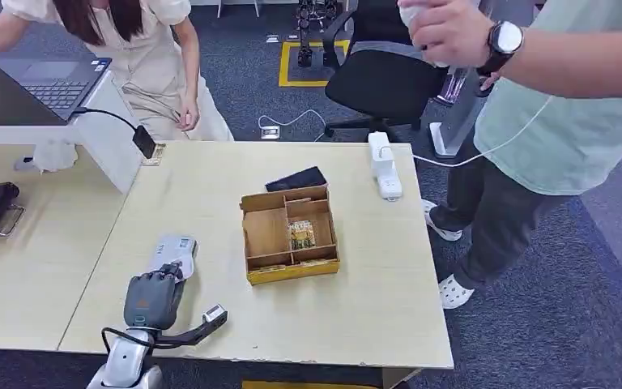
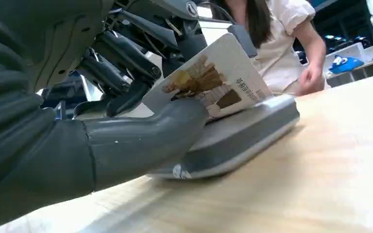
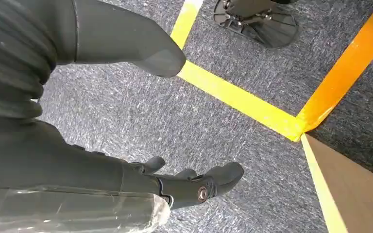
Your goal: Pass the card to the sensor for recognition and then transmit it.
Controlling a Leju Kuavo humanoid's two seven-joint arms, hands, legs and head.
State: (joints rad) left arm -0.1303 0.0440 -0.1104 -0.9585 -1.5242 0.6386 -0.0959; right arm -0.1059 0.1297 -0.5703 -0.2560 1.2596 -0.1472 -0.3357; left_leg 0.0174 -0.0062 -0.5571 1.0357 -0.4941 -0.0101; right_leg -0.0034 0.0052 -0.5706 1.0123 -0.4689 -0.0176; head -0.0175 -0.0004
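Observation:
My left hand [image 1: 154,295] grips a white card [image 2: 213,80] with a brown picture on it, pinched between thumb and fingers. The card is tilted, its lower edge touching the top of the grey flat sensor [image 2: 243,133]. In the head view the sensor [image 1: 175,248] lies on the table near the front left, partly under my hand. My right hand [image 3: 194,187] hangs beside the table over grey carpet, fingers apart and holding nothing.
A yellow cardboard divider box [image 1: 290,235] with a small card inside stands mid-table, a dark object [image 1: 296,179] behind it. A white power strip [image 1: 384,165] lies at the back right. One person stands at the right, another sits by a laptop [image 1: 53,81] at the left.

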